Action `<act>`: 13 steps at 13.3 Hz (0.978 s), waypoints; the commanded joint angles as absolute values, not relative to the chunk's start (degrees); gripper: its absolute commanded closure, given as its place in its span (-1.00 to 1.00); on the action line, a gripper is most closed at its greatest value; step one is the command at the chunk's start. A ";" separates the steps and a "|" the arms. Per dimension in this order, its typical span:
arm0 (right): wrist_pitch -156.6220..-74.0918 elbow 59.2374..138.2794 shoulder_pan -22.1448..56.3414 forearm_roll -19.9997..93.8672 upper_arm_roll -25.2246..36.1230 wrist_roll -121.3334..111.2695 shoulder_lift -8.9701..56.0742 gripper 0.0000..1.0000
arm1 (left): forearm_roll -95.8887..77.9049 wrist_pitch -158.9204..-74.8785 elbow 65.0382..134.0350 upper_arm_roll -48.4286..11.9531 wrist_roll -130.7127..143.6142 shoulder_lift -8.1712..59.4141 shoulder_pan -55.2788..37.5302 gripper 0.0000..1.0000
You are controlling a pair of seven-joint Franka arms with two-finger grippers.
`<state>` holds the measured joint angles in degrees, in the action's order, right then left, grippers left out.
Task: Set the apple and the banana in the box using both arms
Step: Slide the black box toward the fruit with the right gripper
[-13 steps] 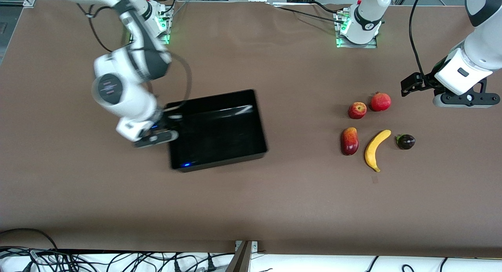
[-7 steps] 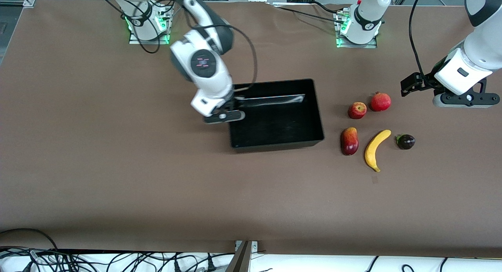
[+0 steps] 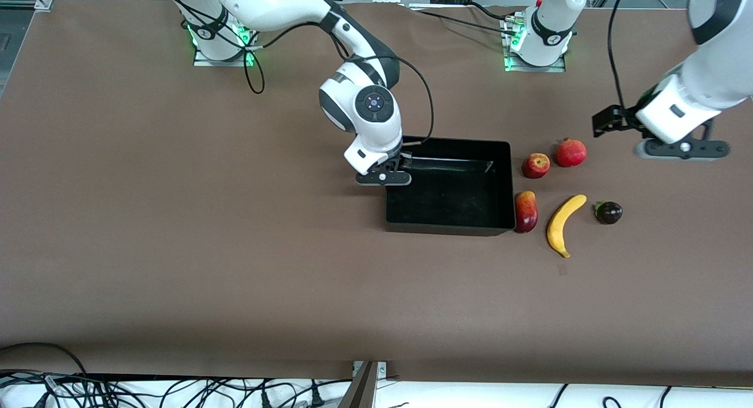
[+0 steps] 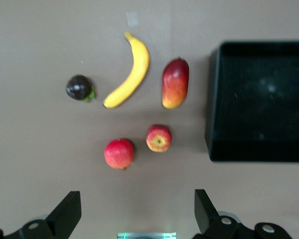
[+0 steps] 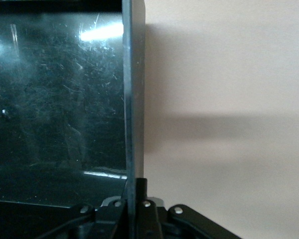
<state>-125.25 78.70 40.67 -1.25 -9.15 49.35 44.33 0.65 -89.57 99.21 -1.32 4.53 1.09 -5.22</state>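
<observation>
The black box (image 3: 447, 227) is held a little above the table with its end wall near the fruits. My right gripper (image 3: 388, 176) is shut on the box wall at the end toward the right arm; the right wrist view shows that wall (image 5: 133, 99) clamped at the gripper (image 5: 137, 195). The apple (image 3: 536, 165) lies just off the box's other end, beside a corner. The banana (image 3: 565, 224) lies nearer the front camera. My left gripper (image 3: 682, 150) hangs open and empty over bare table toward the left arm's end. The left wrist view shows the gripper (image 4: 134, 219), apple (image 4: 159, 138), banana (image 4: 131, 73) and box (image 4: 214, 99).
A red pomegranate (image 3: 571, 153) lies beside the apple. A red-yellow mango (image 3: 526, 211) lies near the box's end wall. A dark purple fruit (image 3: 608, 212) lies beside the banana toward the left arm's end. The brown table (image 3: 235, 267) is bare toward the right arm's end.
My right arm has carried the box through the air toward the fruits, lowering it, until it was near the mango. My left gripper has shifted slightly toward the fruits.
</observation>
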 commanded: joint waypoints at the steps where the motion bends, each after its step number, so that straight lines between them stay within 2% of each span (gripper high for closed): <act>1: -127.26 75.76 40.96 -0.97 -8.61 50.10 46.40 1.00 | 1.05 -87.37 98.70 -1.58 4.31 3.77 -5.97 -1.00; 4: -128.41 75.76 41.04 -0.97 -8.61 49.66 47.46 1.00 | 1.05 -87.62 101.50 -1.58 3.70 6.41 -5.19 -1.00; 6: -128.58 75.85 41.04 -1.23 -8.53 48.26 47.99 1.00 | 0.71 -91.47 107.28 -1.58 -1.64 6.15 -4.31 -1.00; 10: -128.06 75.94 41.04 -1.41 -8.53 44.74 48.34 1.00 | 0.62 -112.53 127.56 -2.02 -2.99 1.16 -4.22 -1.00; 13: -128.14 76.11 41.04 -1.41 -8.53 43.69 48.52 1.00 | 0.53 -126.95 137.25 -2.72 -2.29 1.49 -4.22 -1.00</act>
<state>-128.02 77.95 40.66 -1.27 -8.64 45.31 47.83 0.66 -119.05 129.11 -2.27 -1.62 5.06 -4.41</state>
